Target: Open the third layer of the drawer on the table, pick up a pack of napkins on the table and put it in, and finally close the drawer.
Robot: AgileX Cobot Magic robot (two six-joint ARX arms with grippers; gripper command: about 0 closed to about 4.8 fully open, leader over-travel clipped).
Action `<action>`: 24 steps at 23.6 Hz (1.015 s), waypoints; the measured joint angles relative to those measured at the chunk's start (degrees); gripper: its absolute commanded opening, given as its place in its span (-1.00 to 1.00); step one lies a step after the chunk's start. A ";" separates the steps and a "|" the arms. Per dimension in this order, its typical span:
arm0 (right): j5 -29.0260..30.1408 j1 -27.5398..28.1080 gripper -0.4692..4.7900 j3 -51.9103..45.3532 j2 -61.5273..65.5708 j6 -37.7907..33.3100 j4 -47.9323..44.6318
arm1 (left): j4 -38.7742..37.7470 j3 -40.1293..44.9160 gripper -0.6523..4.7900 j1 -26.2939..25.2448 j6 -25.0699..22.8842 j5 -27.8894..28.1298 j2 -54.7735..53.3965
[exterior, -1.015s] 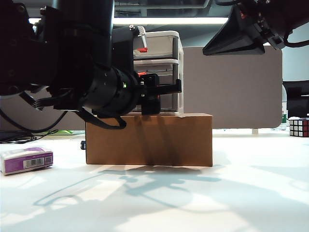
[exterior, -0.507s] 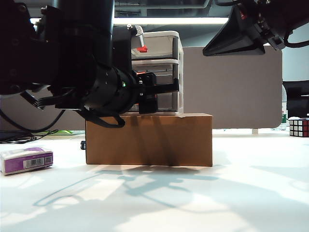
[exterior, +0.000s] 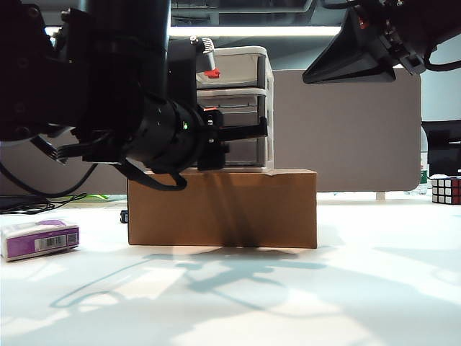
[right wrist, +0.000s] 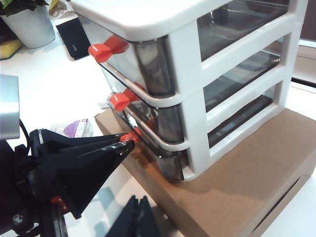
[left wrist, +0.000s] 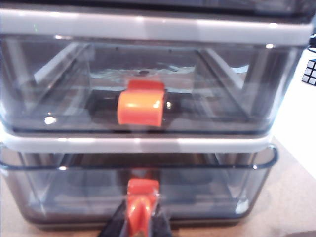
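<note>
L gripper [left wrist: 141,228] clamped on third layer [left wrist: 138,190] handle, R gripper [right wrist: 137,217] closed, raised

We see a brown cardboard box [exterior: 223,209] in the middle, and a colourful puzzle cube [exterior: 446,190] far right.

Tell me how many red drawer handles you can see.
3: top handle, middle handle, and the third layer's handle, pinched by the left tool. None appear hidden.
</note>
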State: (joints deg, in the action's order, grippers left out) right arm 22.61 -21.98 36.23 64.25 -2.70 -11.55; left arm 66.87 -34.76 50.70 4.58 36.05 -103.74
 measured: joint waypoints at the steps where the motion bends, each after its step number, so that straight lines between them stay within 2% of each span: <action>1: 0.00 0.00 -0.84 0.00 0.00 0.00 -0.02 | -0.07 0.00 -0.65 -0.02 -0.07 -0.02 0.00; 2: 0.00 0.00 -0.84 0.00 0.00 0.00 -0.02 | -0.07 0.00 -0.77 -0.02 -0.07 -0.02 0.00; 3: 0.00 0.00 -0.84 0.00 0.00 0.00 -0.02 | -0.04 0.00 -0.78 -0.02 -0.04 0.00 0.00; 14: 1.62 -0.17 -0.84 0.07 4.72 -2.08 -13.44 | -0.02 0.00 -0.78 0.42 0.15 0.13 0.00; 24: 2.43 -3.65 -0.84 1.22 12.20 -3.34 -22.56 | 0.00 0.09 -0.78 2.25 0.13 1.60 0.00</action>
State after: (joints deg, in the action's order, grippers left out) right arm 25.04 -25.63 37.45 76.44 -6.04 -34.11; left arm 66.87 -34.68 52.95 4.71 37.65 -103.74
